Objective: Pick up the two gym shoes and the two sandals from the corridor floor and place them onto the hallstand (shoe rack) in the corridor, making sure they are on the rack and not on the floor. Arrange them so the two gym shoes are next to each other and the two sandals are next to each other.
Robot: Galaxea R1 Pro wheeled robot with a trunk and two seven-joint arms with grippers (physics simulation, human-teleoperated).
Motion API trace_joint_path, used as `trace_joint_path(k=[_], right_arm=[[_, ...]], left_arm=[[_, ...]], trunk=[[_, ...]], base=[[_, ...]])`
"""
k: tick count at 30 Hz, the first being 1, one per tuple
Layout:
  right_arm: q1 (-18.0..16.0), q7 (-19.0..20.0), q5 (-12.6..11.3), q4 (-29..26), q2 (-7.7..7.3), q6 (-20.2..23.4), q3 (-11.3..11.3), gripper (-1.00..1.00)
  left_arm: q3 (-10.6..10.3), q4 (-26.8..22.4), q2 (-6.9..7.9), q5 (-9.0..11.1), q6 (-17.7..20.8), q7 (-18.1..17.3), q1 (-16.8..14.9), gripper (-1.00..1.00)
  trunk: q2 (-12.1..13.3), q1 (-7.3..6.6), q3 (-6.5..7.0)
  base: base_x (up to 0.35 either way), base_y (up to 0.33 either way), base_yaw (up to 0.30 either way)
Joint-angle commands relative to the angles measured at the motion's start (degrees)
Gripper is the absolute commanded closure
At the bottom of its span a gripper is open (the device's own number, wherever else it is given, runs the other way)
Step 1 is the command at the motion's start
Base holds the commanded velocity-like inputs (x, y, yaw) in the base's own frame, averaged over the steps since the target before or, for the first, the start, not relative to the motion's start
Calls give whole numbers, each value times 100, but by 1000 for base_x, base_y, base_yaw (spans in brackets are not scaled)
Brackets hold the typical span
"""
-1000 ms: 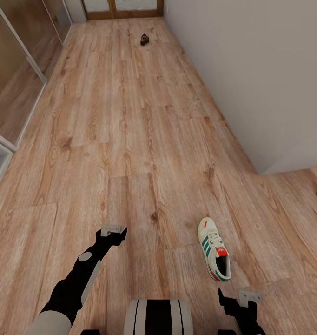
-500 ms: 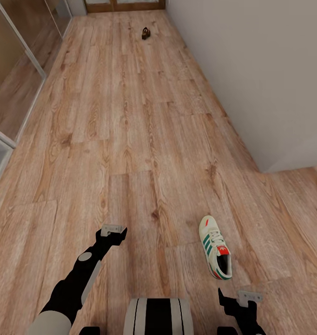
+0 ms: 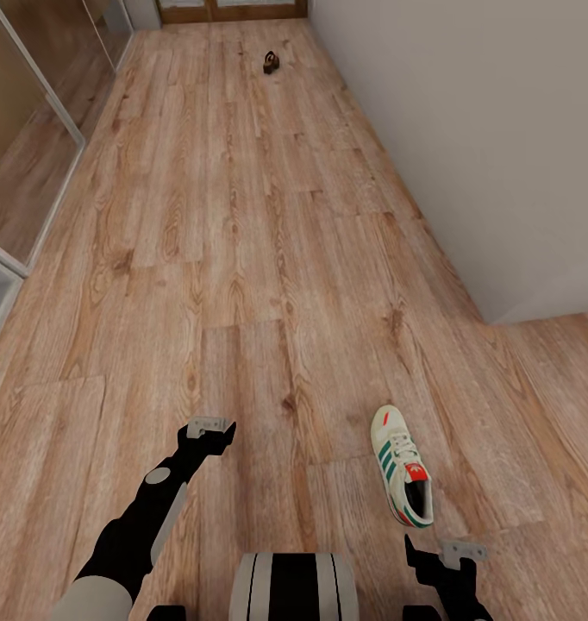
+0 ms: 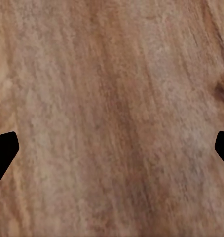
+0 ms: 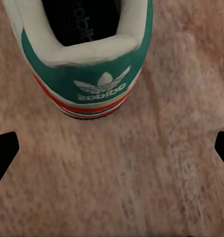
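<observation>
One gym shoe (image 3: 403,466), cream with green stripes and a red tongue patch, lies on the corridor floor (image 3: 242,259) at the lower right, toe pointing away from me. My right gripper (image 3: 449,552) hovers open just behind its heel. The right wrist view looks down on the green heel of the gym shoe (image 5: 87,64), which lies ahead of the right gripper (image 5: 112,148) and outside its fingers. My left gripper (image 3: 211,428) is open over bare planks, well to the left of the shoe. A brown sandal (image 3: 270,62) lies far down the corridor. The hallstand is out of view.
A plain pale wall (image 3: 484,129) runs along the right and ends at a corner (image 3: 488,321) just beyond the shoe. Glass panels in white frames (image 3: 35,172) line the left side. A wooden door (image 3: 234,9) closes the far end.
The whole view has shifted slightly: the sandal sits higher and the gym shoe a little lower in the picture. Both arms hold the same pose.
</observation>
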Motion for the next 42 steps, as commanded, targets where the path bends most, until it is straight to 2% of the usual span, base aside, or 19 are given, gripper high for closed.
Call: trace_joint_path(k=[1,25,38,42], right_arm=[[-1,-5,7,3,2,-16,-1,-100],[-1,-5,7,-3,14,-16,-1,-100],[-1,-5,7,-5,9,-16,-8,-100],[-1,-5,7,-6,9,-16,-7,-100]], left_arm=[[7,-9,-2,2,36,-21,0,-100],[7,-9,-2,1,34,-21,0,-100],[7,-9,-2,2,34,-21,0,-100],[7,-9,-2,2,34,-21,0,-100]], trunk=[[-1,-1,-3],[-1,-1,-3],[-18,33,-354],[-18,33,-388]], base=[[3,1,0],[45,0,0],[0,0,60],[0,0,111]])
